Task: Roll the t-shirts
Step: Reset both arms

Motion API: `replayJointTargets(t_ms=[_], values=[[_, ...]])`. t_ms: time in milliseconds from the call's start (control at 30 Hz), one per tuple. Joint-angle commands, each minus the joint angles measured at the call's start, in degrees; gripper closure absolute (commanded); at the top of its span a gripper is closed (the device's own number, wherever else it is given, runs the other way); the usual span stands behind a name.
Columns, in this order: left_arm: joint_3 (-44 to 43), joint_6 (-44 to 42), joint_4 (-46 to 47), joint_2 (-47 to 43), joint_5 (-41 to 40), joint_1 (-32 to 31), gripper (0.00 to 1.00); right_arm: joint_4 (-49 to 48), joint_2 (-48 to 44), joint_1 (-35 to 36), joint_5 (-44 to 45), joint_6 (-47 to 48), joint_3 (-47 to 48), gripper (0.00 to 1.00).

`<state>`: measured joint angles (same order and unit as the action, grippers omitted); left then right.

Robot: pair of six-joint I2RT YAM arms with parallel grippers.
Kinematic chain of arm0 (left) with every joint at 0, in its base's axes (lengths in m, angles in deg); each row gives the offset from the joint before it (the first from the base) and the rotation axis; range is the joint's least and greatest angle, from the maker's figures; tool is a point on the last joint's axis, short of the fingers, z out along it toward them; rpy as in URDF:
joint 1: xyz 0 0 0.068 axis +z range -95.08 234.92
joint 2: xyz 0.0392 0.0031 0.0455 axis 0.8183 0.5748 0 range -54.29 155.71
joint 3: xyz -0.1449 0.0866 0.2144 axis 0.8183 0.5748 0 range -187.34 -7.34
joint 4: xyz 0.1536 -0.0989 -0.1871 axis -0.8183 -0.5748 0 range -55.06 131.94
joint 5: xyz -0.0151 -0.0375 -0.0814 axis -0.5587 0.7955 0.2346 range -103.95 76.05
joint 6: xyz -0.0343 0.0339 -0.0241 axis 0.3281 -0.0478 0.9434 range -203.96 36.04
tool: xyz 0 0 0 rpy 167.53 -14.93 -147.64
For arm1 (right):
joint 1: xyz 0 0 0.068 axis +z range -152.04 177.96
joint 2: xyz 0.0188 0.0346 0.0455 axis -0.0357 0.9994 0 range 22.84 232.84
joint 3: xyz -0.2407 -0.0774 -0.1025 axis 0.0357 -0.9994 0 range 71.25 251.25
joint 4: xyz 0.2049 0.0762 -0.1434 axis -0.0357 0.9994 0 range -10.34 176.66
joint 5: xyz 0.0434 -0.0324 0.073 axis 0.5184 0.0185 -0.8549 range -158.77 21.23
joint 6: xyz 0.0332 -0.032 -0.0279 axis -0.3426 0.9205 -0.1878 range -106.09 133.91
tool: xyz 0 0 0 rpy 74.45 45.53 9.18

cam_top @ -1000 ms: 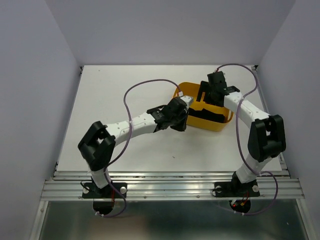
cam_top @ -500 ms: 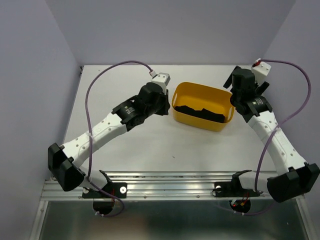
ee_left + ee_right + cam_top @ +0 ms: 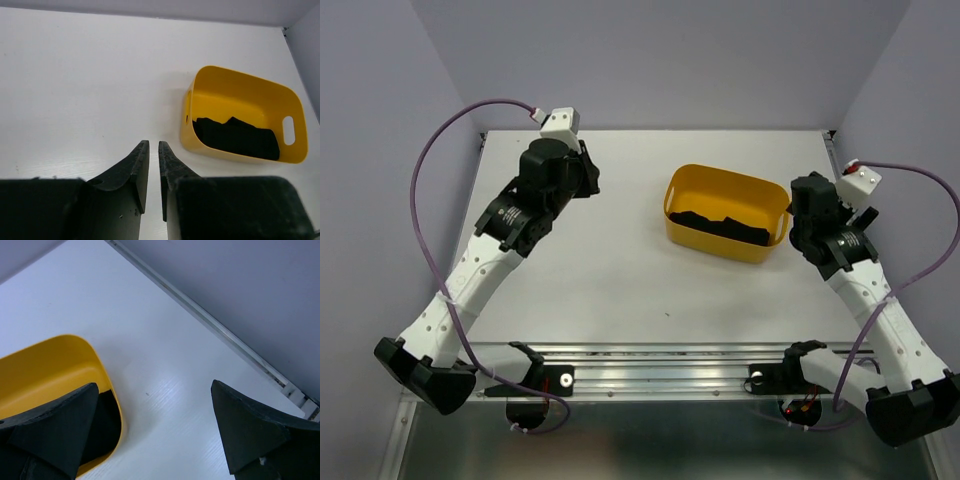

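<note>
Black t-shirts (image 3: 715, 222) lie bunched in the bottom of the yellow tub (image 3: 730, 178) at the table's right-centre. The left wrist view looks across the table at the tub (image 3: 250, 82) and the dark cloth (image 3: 235, 140). My left gripper (image 3: 590, 178) hangs over the far left of the table, well apart from the tub. Its fingers (image 3: 153, 142) stand a narrow gap apart and hold nothing. My right gripper (image 3: 807, 195) sits just right of the tub, wide open (image 3: 154, 385) and empty. The tub's corner (image 3: 45, 370) and the cloth (image 3: 102, 425) show by its left finger.
The white table (image 3: 620, 270) is walled by grey panels on three sides. A metal rail (image 3: 225, 335) runs along its right edge near the right gripper. Purple cables (image 3: 450, 130) loop from both wrists.
Both arms have drawn back from the tub: the left swung away to the far left and the right moved off to the tub's right side. The right jaws opened wider.
</note>
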<state>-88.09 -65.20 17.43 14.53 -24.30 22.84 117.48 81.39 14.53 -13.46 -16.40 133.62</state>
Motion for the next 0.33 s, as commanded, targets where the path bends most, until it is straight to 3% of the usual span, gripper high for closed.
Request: replayJointTargets(t_ms=[0,300], values=[[-3.2,-1.8,-1.7,-2.0,-2.4,1.4,0.75,7.6,-3.5,0.3,3.8,-8.1,-1.5,0.00],[-2.5,-1.4,-1.0,-4.9,-2.7,3.6,0.73,10.6,-8.9,0.3,1.1,-12.5,-5.2,0.00]])
